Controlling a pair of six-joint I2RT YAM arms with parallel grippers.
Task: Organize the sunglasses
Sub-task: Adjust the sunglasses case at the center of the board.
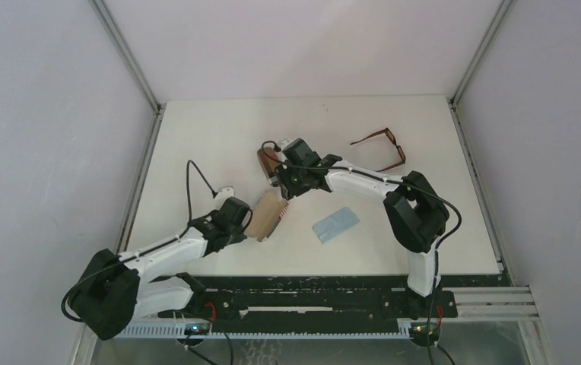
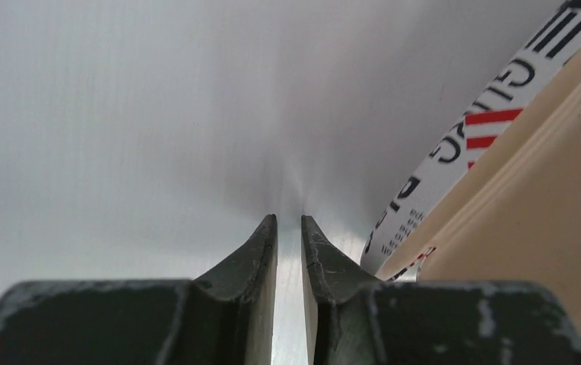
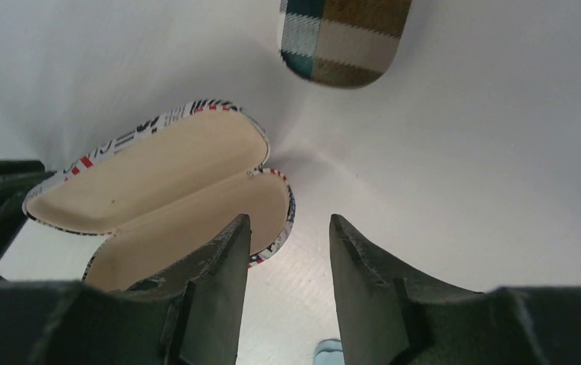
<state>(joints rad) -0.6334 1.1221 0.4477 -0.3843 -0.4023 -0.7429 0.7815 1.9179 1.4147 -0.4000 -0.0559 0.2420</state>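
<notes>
The case (image 3: 158,163) lies open on the surface (image 1: 219,137), so the opening step looks done and loading is still to come. Your left claw (image 2: 289,228) is all but together on nothing, just beside the case's edge. Your right claw (image 3: 287,228) stands apart and empty over the case. The one pair of sunglasses (image 1: 395,144) in view lies well apart at the far right, temples spread. Next, I judge, you send the right claw down to the open case, with the left claw also at it. The temples likely need folding before loading.
</notes>
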